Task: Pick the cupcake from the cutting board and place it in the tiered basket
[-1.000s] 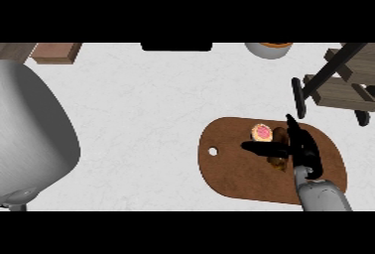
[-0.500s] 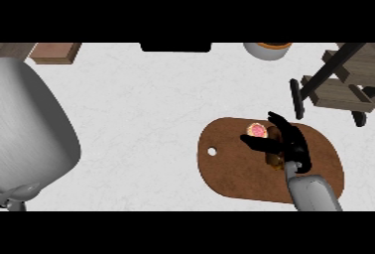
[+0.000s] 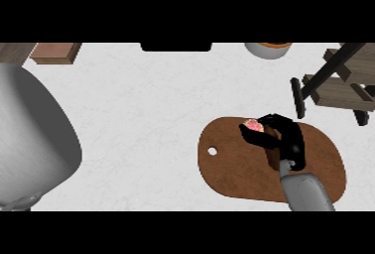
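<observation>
Head view: right hand curled round the cupcake on the cutting board

Head view shows the right hand [image 3: 282, 136] coming in from the lower edge over the brown cutting board [image 3: 234, 168], which lies on the white table [image 3: 147, 109]. Its fingers and thumb curl round the pink-topped cupcake [image 3: 253, 126], which sits near the board's upper edge; only the cupcake's left part shows past the black fingers, and the rest is hidden. Whether the cupcake is touching the board or raised off it cannot be told from this angle.

A small round hole marks the board's left end. Up and to the right of the board stands the tiered basket [image 3: 344, 84], with dark posts and wooden shelves, near the board but apart from it. At the top edge sits a grey round pot [image 3: 267, 49], and at the top left lies a wooden block [image 3: 55, 52]. The left forearm [image 3: 33, 139] fills the left side as a large grey shape; its hand does not show.
</observation>
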{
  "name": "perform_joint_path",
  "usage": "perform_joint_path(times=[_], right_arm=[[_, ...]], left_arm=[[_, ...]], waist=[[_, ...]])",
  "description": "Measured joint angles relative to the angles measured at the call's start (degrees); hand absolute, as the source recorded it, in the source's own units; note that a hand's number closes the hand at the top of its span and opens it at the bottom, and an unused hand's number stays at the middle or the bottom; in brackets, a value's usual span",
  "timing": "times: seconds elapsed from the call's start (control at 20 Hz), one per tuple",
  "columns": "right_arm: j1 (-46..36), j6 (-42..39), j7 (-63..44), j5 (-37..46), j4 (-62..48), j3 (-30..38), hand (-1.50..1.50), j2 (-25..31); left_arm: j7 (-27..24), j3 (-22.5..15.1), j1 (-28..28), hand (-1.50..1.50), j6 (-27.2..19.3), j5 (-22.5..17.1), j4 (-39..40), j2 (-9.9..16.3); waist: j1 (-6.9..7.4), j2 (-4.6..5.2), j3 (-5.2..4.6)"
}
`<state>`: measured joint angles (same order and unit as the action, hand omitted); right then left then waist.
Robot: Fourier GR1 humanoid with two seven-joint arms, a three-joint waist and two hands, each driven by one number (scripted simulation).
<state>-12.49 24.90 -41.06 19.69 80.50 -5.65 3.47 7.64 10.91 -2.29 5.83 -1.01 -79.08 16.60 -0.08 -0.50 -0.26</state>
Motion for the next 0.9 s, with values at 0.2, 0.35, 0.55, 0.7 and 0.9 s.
perform_joint_path(times=[0.2,0.35,0.55,0.7,0.9], right_arm=[[0.96,0.10,-3.41,5.49,3.66,-3.45,1.50,0.72],[-2.96,-6.25,-6.35,11.82,5.68,-11.40,1.50,3.12],[-10.05,-17.40,-11.40,18.33,9.44,-21.35,1.50,5.52],[-16.14,-24.77,-17.66,22.24,15.00,-25.26,1.50,6.01],[-23.67,-31.69,-22.93,26.53,23.41,-26.05,1.50,6.30]], left_arm=[[0.24,0.58,-0.43,0.00,0.65,-0.23,-0.22,0.17],[0.50,-0.06,-0.08,0.00,0.89,0.09,-0.28,0.07],[1.13,-0.22,0.22,0.00,1.21,0.32,0.03,0.52],[1.79,0.25,0.17,0.00,1.06,0.01,0.14,0.60],[1.41,0.61,-1.15,0.00,0.56,0.11,-0.09,0.30]], waist=[[-0.05,0.03,0.08],[0.91,-0.29,-0.14],[1.50,-0.90,-0.40],[0.47,-1.25,-0.33],[-0.70,-1.41,-0.12]])
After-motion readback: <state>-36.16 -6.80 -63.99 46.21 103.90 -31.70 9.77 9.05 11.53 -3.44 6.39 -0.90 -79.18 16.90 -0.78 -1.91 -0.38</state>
